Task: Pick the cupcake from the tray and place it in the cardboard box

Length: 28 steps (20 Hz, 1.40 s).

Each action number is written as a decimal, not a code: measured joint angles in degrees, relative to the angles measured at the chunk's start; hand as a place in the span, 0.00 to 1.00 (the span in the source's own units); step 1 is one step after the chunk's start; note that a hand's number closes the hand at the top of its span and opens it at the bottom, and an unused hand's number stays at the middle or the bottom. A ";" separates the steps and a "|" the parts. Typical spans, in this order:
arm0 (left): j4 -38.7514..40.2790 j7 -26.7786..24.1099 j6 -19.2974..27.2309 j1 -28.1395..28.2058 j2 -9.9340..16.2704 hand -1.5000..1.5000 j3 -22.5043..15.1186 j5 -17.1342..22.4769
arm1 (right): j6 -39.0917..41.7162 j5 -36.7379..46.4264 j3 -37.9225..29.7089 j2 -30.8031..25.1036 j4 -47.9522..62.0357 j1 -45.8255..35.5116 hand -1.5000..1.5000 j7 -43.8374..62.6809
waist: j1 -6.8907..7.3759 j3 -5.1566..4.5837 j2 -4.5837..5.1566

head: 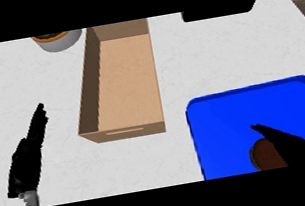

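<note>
Blue and glossy, the tray lies on the white marbled worktop under the right robot hand, which comes in from the lower edge with fingers stretched out straight and held narrow, gripping nothing. The brown cupcake sits on the tray just to the left of this robot hand, touching or partly hidden by it. Ahead and to the left of it stands the open cardboard box. The left robot hand rests beyond the box's left side, fingers straight. A potted plant stands far ahead.
</note>
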 measured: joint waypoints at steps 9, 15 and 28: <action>-0.91 2.91 -1.29 -2.08 -0.59 0.50 1.46 -0.75 | -8.35 8.18 0.45 0.71 1.74 -1.35 1.00 -3.58 | -0.06 -0.17 -0.13; -0.98 2.25 -1.85 -1.24 -1.35 0.50 1.83 -1.57 | -11.64 13.72 0.98 2.69 -1.22 -1.02 1.00 -0.45 | -0.08 -0.05 -0.06; -0.52 1.75 -2.76 -1.57 -0.79 0.50 2.44 -1.50 | -14.57 41.85 22.71 16.83 -7.37 -4.73 1.00 42.22 | 0.17 -0.12 -0.13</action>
